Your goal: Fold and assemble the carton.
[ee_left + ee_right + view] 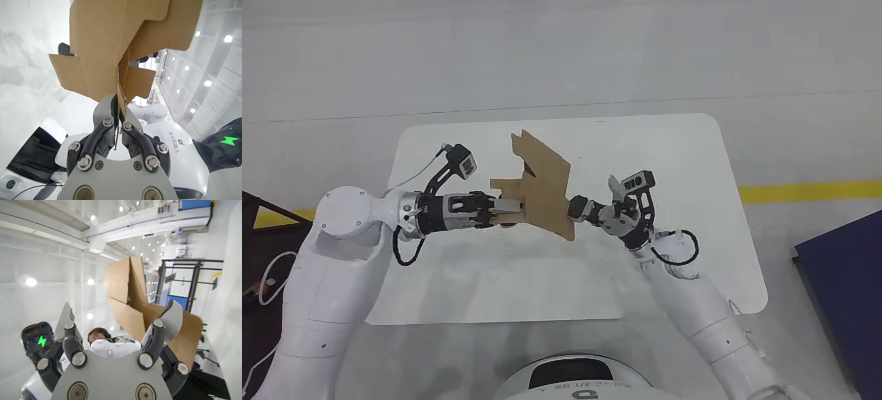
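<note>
A brown, partly unfolded carton [542, 185] hangs in the air above the middle of the white table [682, 160]. My left gripper [512, 206] is shut on the carton's left edge; in the left wrist view the fingers [103, 111] pinch a corrugated edge of the carton [113, 37], whose flaps spread out beyond them. My right gripper [579, 209] sits at the carton's right lower corner and stands open. In the right wrist view one finger [173, 318] lies against a carton panel [124, 287] and the other finger [66, 315] stands well apart.
The table's edges run all around the work area, with pale floor beyond. A yellow floor line [812, 190] runs off to the right, and a dark blue object [852, 290] lies at the right edge.
</note>
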Controlling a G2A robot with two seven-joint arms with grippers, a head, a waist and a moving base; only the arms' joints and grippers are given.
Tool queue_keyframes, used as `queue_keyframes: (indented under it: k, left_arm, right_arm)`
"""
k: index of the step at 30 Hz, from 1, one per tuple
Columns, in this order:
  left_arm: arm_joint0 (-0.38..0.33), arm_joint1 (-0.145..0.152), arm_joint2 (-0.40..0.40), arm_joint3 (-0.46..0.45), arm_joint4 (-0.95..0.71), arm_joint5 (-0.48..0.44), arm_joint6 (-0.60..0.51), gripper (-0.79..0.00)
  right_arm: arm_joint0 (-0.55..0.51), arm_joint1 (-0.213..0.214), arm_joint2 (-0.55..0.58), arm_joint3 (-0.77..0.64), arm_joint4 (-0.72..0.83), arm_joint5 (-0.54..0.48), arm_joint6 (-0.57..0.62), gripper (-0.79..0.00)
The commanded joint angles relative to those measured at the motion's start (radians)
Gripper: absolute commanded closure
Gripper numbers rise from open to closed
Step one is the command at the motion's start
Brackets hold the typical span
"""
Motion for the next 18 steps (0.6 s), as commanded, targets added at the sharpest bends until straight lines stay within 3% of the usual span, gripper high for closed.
queue_keyframes:
  k: [1,8,18]
  left_arm:
    - [-0.003,0.001,0.003,0.007,0.000,-0.001,-0.001,0.000]
    - [0.007,0.005,0.015,0.013,0.024,0.007,0.004,0.000]
    - [0.011,0.008,0.042,0.013,0.029,0.020,0.011,0.000]
  right_arm:
    - [0.004,-0.002,0.003,0.010,0.052,0.002,0.038,-0.751]
    - [0.017,-0.008,0.012,0.039,0.134,0.000,0.093,-0.690]
    - [0.041,-0.016,-0.008,0.059,0.116,0.003,0.125,-0.622]
